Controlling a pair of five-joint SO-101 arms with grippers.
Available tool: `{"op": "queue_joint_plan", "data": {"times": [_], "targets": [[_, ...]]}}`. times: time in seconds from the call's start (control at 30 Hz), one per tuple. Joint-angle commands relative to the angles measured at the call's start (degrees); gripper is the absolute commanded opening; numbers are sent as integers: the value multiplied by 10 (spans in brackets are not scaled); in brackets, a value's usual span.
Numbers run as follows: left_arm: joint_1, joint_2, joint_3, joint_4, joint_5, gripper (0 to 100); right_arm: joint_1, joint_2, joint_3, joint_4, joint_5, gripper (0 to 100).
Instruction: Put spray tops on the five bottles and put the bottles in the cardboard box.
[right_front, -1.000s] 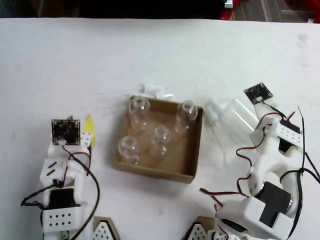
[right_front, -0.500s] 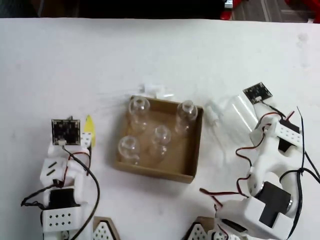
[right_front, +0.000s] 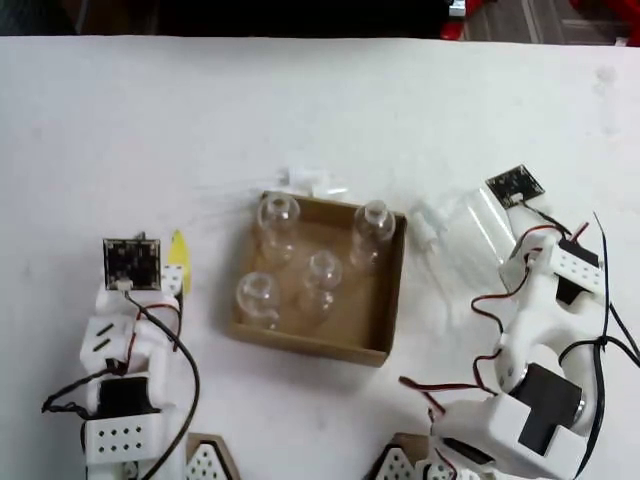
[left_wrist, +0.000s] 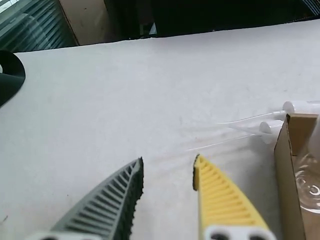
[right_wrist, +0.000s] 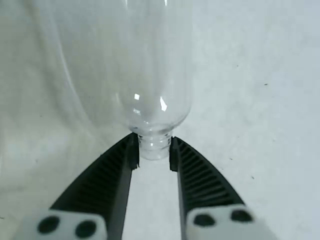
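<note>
Right gripper (right_wrist: 153, 150) pinching neck of clear bottle (right_wrist: 125, 60), just right of cardboard box (right_front: 310, 345). Left gripper (left_wrist: 168, 172) spread, left of box; four bottles (right_front: 322, 270) stand inside it

No lettering, label, brand, number or sign can be read anywhere, whether on the cardboard box (right_front: 300, 341), on the bottles (right_front: 372, 228), or on the table (right_front: 150, 120).
</note>
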Motion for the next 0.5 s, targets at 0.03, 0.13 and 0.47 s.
{"op": "queue_joint_plan", "data": {"times": [0.03, 0.13, 0.47], "targets": [[8, -7, -2, -20, -7, 154, -6, -2, -3, -8, 4, 60], [8, -7, -2, -20, -7, 154, -5, -2, -3, -7, 4, 131], [8, -7, -2, -20, -7, 154, -9, -2, -3, -9, 5, 87]]}}
